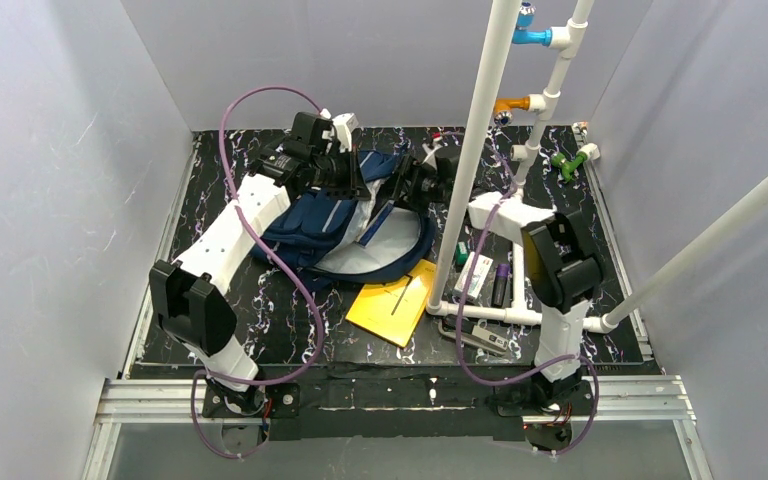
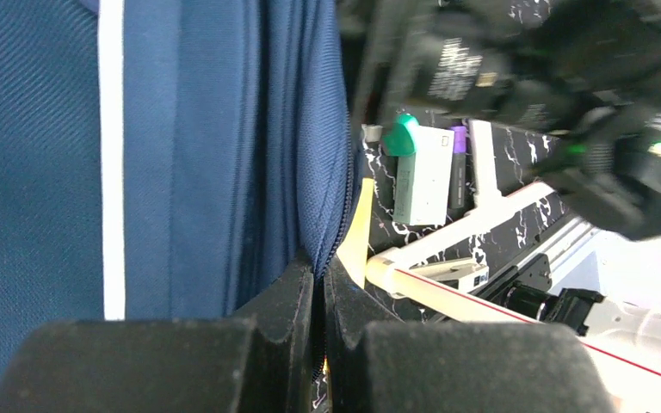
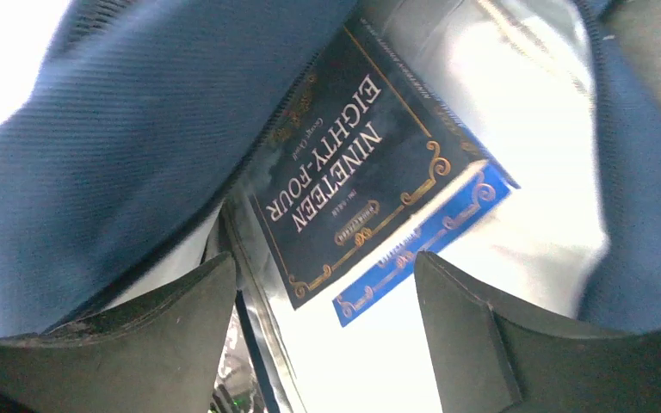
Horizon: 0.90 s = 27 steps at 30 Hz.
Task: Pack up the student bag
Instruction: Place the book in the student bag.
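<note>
left tool (image 2: pixel 319 288) clamps student bag (image 2: pixel 224 129), right tool (image 3: pixel 325 268) spread

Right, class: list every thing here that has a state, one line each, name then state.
student bag: unzipped, open, white lining showing.
book: closed, inside the student bag.
yellow notebook: closed, flat on the table.
left gripper: shut on the student bag's zip edge.
right gripper: open above the book.
</note>
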Each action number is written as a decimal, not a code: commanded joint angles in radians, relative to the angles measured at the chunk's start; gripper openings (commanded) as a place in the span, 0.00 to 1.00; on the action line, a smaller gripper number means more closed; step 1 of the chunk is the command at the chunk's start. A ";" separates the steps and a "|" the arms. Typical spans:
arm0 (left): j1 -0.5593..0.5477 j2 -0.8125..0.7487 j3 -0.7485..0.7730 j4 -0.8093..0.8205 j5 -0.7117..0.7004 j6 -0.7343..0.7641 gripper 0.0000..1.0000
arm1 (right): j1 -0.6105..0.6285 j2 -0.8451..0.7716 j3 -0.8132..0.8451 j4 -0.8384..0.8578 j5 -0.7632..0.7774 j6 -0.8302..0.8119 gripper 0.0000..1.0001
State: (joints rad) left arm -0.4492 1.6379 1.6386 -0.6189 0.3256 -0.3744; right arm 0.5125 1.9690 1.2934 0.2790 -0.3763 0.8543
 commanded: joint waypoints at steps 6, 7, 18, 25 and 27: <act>0.144 0.001 -0.079 0.063 0.124 -0.054 0.00 | -0.106 -0.255 -0.074 -0.340 -0.015 -0.329 0.88; 0.160 0.012 -0.070 0.060 0.143 -0.052 0.00 | -0.113 -0.271 -0.092 -0.353 -0.008 -0.349 0.89; 0.248 0.117 0.081 -0.059 0.339 0.012 0.05 | -0.090 -0.186 -0.105 -0.370 -0.083 -0.332 0.92; 0.248 -0.006 -0.134 0.099 0.424 -0.124 0.41 | -0.056 -0.142 -0.173 -0.224 -0.069 -0.167 0.94; 0.248 -0.048 -0.176 0.101 0.430 -0.124 0.47 | -0.044 -0.130 -0.195 -0.170 -0.072 -0.110 0.94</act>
State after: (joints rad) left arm -0.2054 1.7100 1.5116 -0.5526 0.6868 -0.4599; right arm 0.4538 1.8122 1.1358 -0.0284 -0.4389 0.6228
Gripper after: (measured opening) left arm 0.431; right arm 0.939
